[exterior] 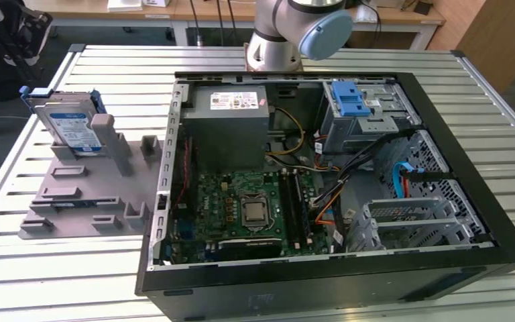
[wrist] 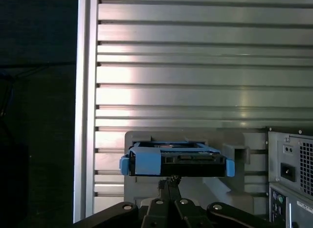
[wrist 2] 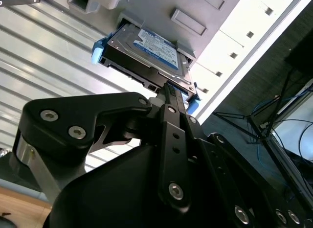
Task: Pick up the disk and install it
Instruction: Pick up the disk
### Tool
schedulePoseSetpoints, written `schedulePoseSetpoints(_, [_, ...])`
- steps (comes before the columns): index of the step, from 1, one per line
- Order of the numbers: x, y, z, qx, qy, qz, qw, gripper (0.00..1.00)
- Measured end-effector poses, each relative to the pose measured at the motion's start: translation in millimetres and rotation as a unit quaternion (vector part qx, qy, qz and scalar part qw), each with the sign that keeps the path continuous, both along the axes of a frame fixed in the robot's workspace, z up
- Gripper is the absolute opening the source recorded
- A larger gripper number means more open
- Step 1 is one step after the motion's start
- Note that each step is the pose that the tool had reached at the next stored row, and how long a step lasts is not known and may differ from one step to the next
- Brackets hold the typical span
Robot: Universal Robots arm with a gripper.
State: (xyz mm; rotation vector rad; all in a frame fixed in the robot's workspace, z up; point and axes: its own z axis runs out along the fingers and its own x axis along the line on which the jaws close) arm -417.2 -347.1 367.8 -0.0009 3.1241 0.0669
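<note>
Pickup is the step in hand, by my reading: the disk [exterior: 68, 127] stands on edge in its grey holder [exterior: 88, 194] on the slatted surface [exterior: 51, 282], at the exterior view's left, beside the open computer case [exterior: 472, 201], not yet installed. In both wrist views the gripper [wrist: 168, 182] [wrist 2: 168, 91] points at the disk, fingers pressed together on nothing. A grasp calls for them parted and squared to the blue bracket.

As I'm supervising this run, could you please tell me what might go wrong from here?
The disk stands on edge in the grey fixture; a skewed approach by the gripper may tip or jam it. Loose cables crossing the case beside the drive cage could snag it.
</note>
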Motion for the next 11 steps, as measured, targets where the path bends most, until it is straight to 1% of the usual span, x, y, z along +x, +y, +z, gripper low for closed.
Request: schedulePoseSetpoints(11, [0.0, 0.0, 0.0, 0.0000, 0.0000, 0.032, 0.9995, 0.11])
